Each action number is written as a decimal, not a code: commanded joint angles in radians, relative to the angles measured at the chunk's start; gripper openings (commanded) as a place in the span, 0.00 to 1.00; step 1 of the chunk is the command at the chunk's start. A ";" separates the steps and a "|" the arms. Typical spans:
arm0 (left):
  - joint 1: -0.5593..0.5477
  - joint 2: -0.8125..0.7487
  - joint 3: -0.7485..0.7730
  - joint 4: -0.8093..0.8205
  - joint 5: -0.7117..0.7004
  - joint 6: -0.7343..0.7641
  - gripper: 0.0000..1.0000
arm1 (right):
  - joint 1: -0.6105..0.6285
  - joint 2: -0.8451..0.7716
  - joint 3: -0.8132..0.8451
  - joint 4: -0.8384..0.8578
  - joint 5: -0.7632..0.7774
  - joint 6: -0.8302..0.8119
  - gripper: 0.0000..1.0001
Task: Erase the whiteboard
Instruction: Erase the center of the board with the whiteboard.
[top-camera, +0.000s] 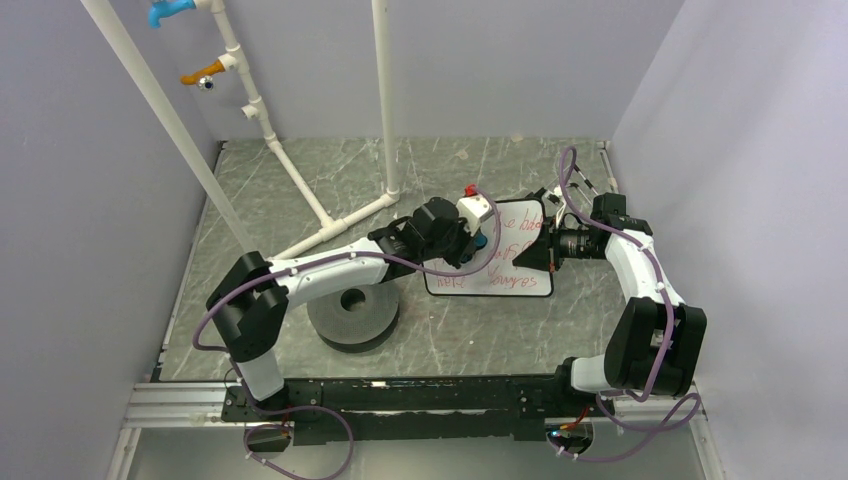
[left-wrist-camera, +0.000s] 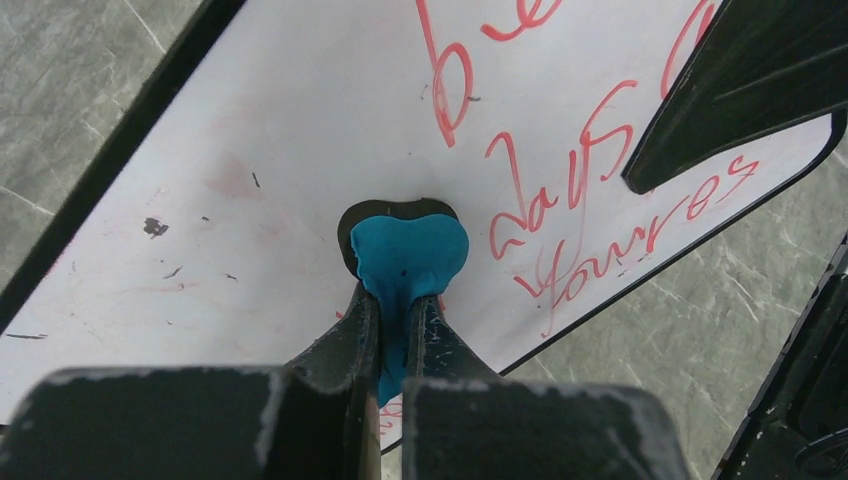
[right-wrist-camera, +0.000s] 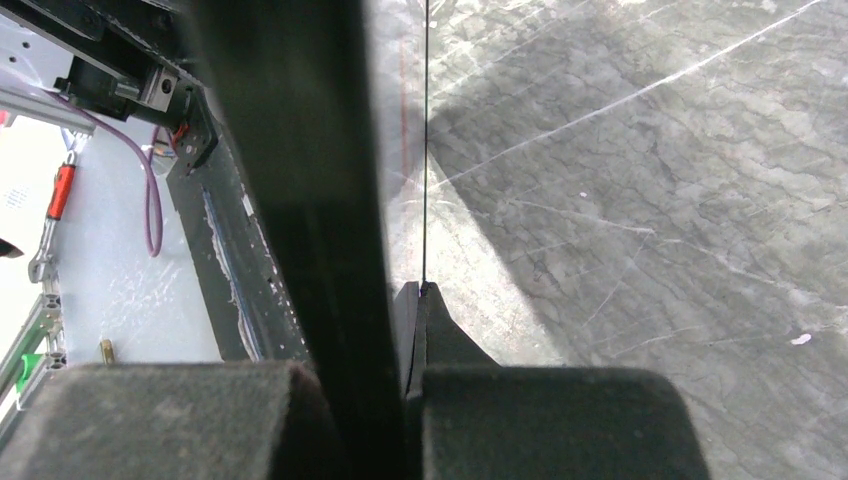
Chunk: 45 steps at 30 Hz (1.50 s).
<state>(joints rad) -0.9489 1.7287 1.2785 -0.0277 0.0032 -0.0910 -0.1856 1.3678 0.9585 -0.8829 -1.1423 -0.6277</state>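
Left gripper (left-wrist-camera: 392, 310): fingers nearly shut, pinching a blue eraser (left-wrist-camera: 405, 255); eraser's tip pressed onto the whiteboard (left-wrist-camera: 280, 130), about mid-board, near its lower edge in the left wrist view.

Whiteboard: white, thin black edge, rounded corners; held up above the grey marbled table (top-camera: 470, 330) by the right gripper, between the two wrists, up and right of the black disc (top-camera: 352, 318) and near it; left gripper directly above it, eraser touching its surface.

Right gripper (top-camera: 548, 245): closed on the board's right edge; in the right wrist view the board shows edge-on as a thin line running into the shut fingers; in the left wrist view a black finger overlaps the board's corner.

Writing: red handwriting, several lines, on the half of the board right of the eraser; one word reads roughly "Youres", the rest not legible; the half left of the eraser is wiped, with faint pink smears and a few dark specks; no brand or label visible.

White pipe frame (top-camera: 300, 190): stands on the table behind the left arm.
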 joint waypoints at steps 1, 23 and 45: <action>0.001 0.001 0.092 0.019 0.001 0.009 0.00 | 0.015 -0.010 0.024 -0.010 -0.042 -0.068 0.00; -0.010 -0.026 -0.005 0.116 -0.103 -0.027 0.00 | 0.015 -0.023 0.023 -0.009 -0.035 -0.069 0.00; -0.055 0.018 0.112 0.126 -0.072 -0.001 0.00 | 0.018 -0.025 0.026 -0.016 -0.039 -0.074 0.00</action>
<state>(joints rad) -0.9707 1.7279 1.3323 0.0677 -0.0559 -0.1150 -0.1783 1.3689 0.9585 -0.8902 -1.1469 -0.6510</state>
